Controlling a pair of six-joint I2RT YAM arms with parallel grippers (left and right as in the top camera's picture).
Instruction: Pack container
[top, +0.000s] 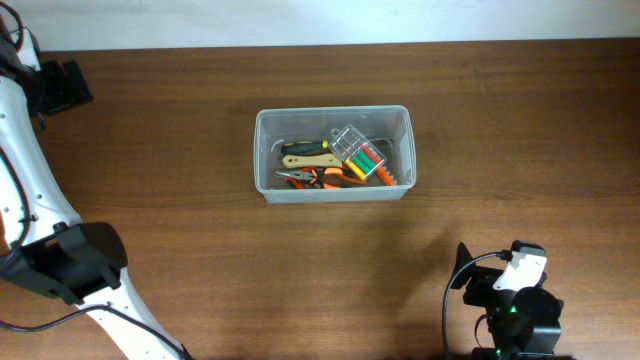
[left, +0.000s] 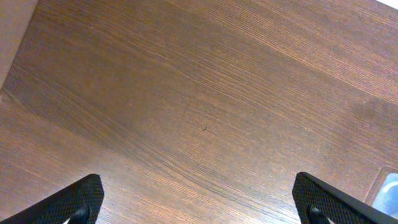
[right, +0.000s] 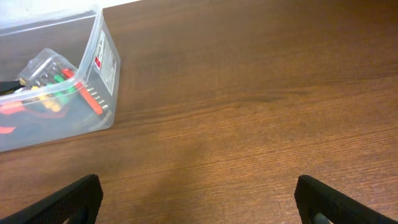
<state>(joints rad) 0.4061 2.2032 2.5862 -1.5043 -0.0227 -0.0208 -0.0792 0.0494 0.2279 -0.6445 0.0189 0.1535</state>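
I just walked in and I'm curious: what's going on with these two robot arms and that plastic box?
The job is packing hand tools into the clear container on the wooden table. Neither arm is handling anything at this moment: the left tool and right tool are both open and empty, over bare wood away from the container. Inside it lie a case of coloured screwdrivers and orange-handled pliers.

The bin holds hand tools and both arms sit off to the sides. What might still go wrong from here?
1. The screwdriver case lies tilted on top of the hand tools in the container; it may slip or stick up if the bin is moved.
2. The container stands free on the smooth table, so a nudge could slide it.
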